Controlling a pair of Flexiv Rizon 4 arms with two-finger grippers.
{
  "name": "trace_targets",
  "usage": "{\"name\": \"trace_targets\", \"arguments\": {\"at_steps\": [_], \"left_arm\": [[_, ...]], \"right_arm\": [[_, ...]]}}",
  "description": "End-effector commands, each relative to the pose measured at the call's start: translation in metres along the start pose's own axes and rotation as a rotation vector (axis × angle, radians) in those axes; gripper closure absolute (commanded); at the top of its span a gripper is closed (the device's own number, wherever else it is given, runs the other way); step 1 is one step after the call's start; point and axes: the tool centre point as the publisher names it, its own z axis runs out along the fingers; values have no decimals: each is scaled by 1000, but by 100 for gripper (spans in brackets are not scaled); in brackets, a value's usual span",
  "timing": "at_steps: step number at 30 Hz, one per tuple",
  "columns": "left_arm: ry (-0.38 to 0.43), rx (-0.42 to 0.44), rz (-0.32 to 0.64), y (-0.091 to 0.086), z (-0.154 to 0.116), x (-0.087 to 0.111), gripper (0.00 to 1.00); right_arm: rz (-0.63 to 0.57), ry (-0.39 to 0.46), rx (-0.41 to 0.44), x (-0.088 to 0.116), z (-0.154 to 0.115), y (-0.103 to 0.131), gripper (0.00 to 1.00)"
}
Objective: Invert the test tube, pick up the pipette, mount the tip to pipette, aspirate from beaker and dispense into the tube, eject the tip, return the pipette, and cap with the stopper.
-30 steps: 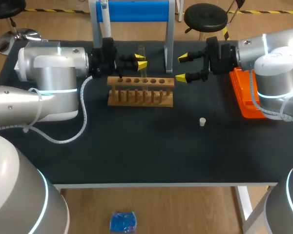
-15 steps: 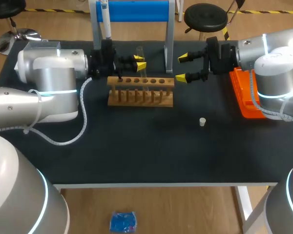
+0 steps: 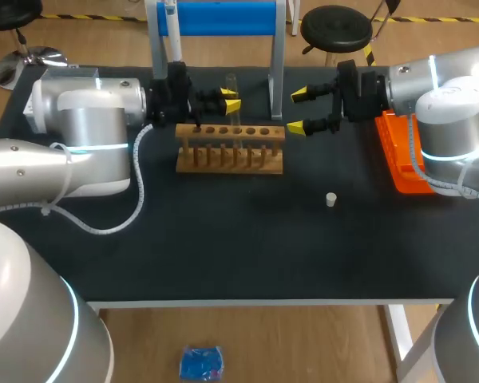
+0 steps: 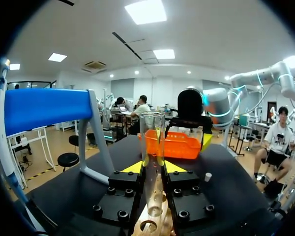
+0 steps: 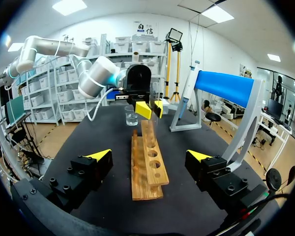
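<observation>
Fingertips [image 4: 133, 168] of left gripper [image 4: 154, 167] clasp upright test tube [image 4: 153, 132] above rack [image 3: 230, 149].

1 tube [image 3: 232, 82], 1 rack [image 3: 230, 150], 1 stopper [image 3: 331, 199], 1 beaker [image 5: 131, 117].

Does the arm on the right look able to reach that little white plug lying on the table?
Probably yes. The plug lies alone on the bare table, and the right gripper is open and empty, with nothing between them.
</observation>
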Motion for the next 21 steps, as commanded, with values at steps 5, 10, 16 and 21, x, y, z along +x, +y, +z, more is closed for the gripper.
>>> {"name": "trace_targets", "arguments": {"at_steps": [5,10,16,21], "left_arm": [[15,2,-35,0,2,1,100],[9,-23,-75,-1,1,1,100],[5,-20,-86,2,2,-1,100],[7,-17,-89,4,3,-2,100]], "right_arm": [[-1,-2,-1,1,0,0,0],[-1,-2,-1,1,0,0,0],[-1,-2,-1,1,0,0,0],[-1,-2,-1,1,0,0,0]]}}
